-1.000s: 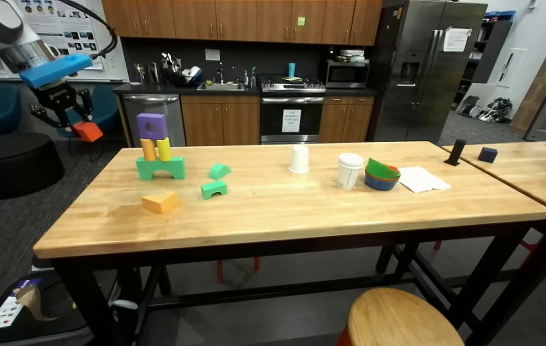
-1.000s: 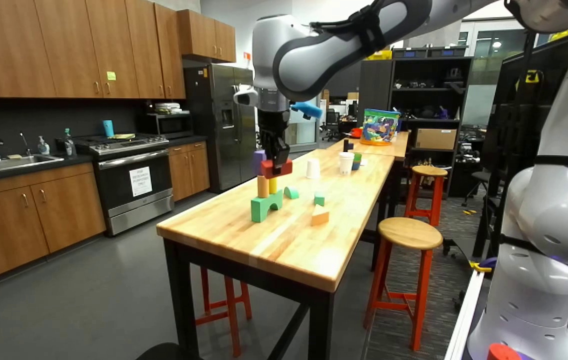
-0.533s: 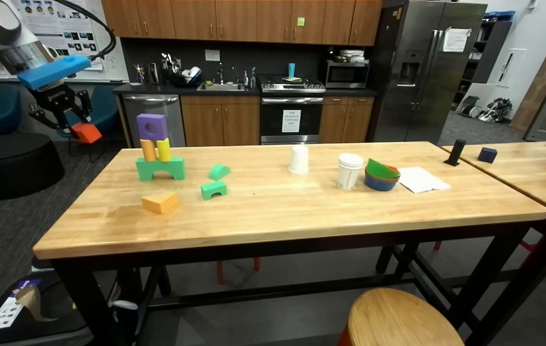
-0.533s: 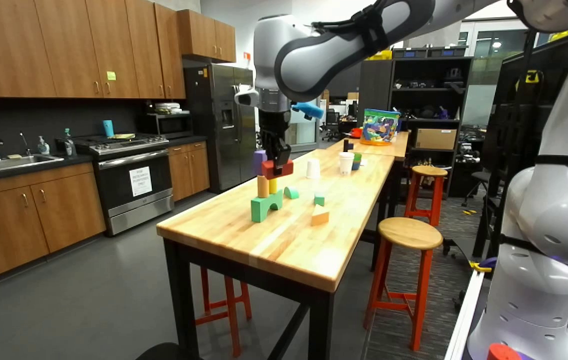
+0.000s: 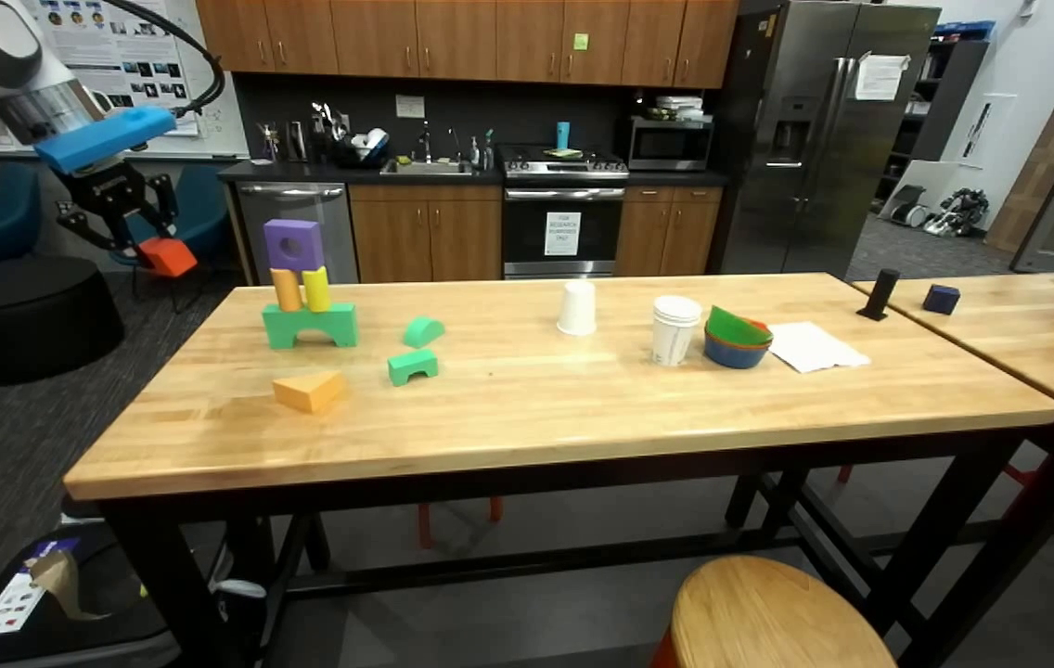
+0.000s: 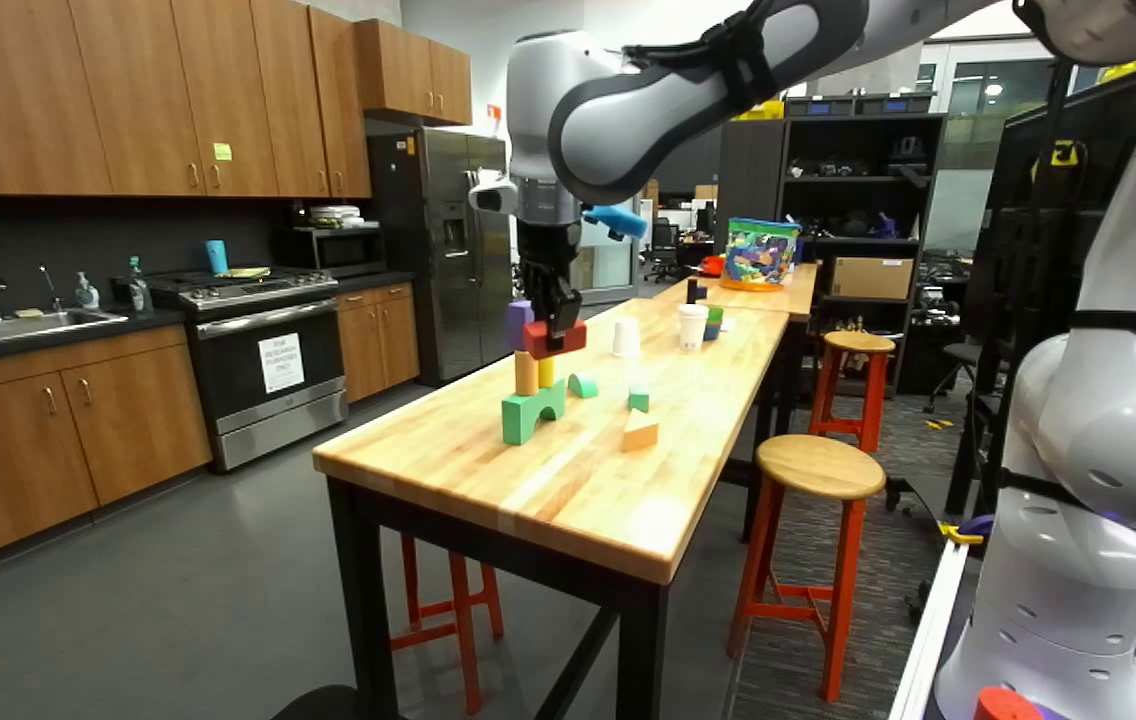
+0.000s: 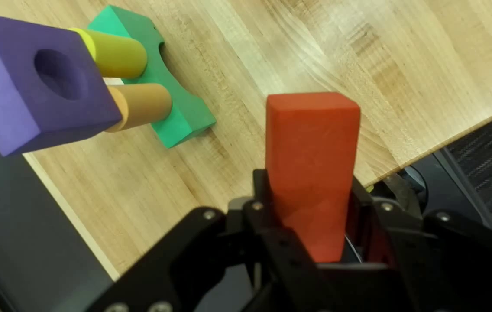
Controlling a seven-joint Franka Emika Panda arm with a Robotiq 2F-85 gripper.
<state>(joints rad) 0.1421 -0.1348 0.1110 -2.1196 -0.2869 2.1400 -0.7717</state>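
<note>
My gripper (image 7: 309,186) is shut on a red block (image 7: 313,138), which stands out beyond the fingertips. In an exterior view the gripper (image 5: 145,252) holds the red block (image 5: 169,258) in the air, left of a stack of blocks. The red block also shows in an exterior view (image 6: 536,340). The stack has a green arch (image 5: 332,325) on the table, an orange cylinder (image 5: 286,289) and a yellow cylinder (image 5: 315,289) upright on it, and a purple block (image 5: 309,245) with a round hole on top. In the wrist view the purple block (image 7: 12,82) is left of the red block, apart from it.
On the wooden table (image 5: 527,408) lie an orange wedge (image 5: 308,391), a small green arch (image 5: 413,364) and a green half-round (image 5: 422,331). Farther right stand a white cup (image 5: 577,308), stacked paper cups (image 5: 674,329), bowls (image 5: 737,348) and a paper sheet (image 5: 815,346).
Over the last second my gripper and the red block have shifted very slightly left and down in an exterior view. Since half a second ago nothing visibly moves. The stack is unchanged.
</note>
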